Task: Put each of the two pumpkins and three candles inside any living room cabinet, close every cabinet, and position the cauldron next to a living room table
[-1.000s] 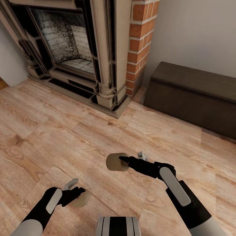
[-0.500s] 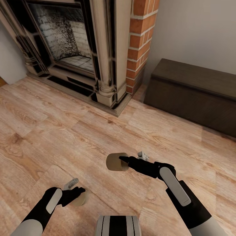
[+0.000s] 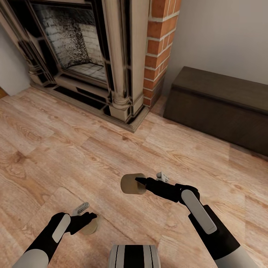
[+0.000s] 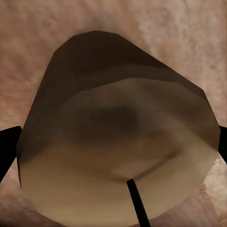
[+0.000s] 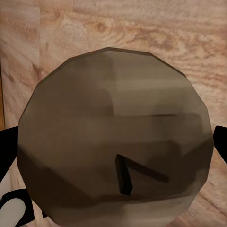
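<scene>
Each gripper grasps 1 candle above the wood floor (image 3: 74,149): the left gripper (image 3: 89,219) clamps one candle (image 3: 91,226), the right gripper (image 3: 139,182) another candle (image 3: 132,184). The cabinet (image 3: 219,108) stands shut ahead-right, so with both hands full, opening a drawer risks a dropped, rolling candle

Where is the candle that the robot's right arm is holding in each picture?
Head view: the right-arm candle sits low, just right of centre, at the right tool.
Right wrist view: the same candle up close, wick end facing the camera.
Left wrist view: not this one; a different candle.
Shared landmark: the wood floor behind.
</scene>
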Tool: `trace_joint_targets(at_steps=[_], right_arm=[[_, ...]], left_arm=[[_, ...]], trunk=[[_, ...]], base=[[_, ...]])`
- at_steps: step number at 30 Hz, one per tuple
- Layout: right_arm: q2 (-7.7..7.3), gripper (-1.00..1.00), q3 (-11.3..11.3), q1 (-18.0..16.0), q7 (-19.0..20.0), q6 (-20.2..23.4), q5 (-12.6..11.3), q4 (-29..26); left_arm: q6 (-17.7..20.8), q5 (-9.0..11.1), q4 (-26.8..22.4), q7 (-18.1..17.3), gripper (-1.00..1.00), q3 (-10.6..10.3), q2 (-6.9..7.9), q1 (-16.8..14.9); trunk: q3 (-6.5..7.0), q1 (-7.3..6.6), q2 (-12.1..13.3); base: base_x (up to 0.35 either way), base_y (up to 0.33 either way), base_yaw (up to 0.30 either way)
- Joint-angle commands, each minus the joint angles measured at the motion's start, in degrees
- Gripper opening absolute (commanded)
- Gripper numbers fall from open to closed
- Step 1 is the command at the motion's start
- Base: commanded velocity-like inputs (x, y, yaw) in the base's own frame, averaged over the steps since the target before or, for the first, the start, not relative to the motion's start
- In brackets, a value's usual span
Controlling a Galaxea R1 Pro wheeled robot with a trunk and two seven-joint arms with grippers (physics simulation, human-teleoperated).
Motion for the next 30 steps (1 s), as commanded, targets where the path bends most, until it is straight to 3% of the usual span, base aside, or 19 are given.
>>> trace_joint_targets(at_steps=[1, 10, 11, 30], right_arm=[[-0.02, -1.00, 0.08, -0.04, -0.66, -0.01, -0.62, -0.08], [-0.03, -1.00, 0.14, -0.04, -0.66, -0.01, -0.58, -0.08], [-0.04, -1.00, 0.15, -0.04, -0.66, -0.01, -0.58, -0.08], [0.03, -1.00, 0.12, -0.04, -0.66, -0.01, -0.66, -0.01]], left_arm=[[0.31, 0.07, -0.07, 0.19, 1.00, 0.13, -0.01, 0.00], [0.31, 0.08, -0.07, 0.19, 1.00, 0.12, 0.00, 0.01], [0.31, 0.14, -0.07, 0.19, -1.00, 0.12, 0.01, 0.00], [0.31, 0.24, -0.07, 0.09, -1.00, 0.20, 0.08, 0.02]], trunk=[[-0.04, -0.01, -0.01], [-0.04, -0.01, -0.01], [-0.04, -0.01, -0.01], [-0.04, -0.01, -0.01]], base=[[0.000, 0.000, 0.000], [0.000, 0.000, 0.000], [0.000, 0.000, 0.000], [0.000, 0.000, 0.000]])
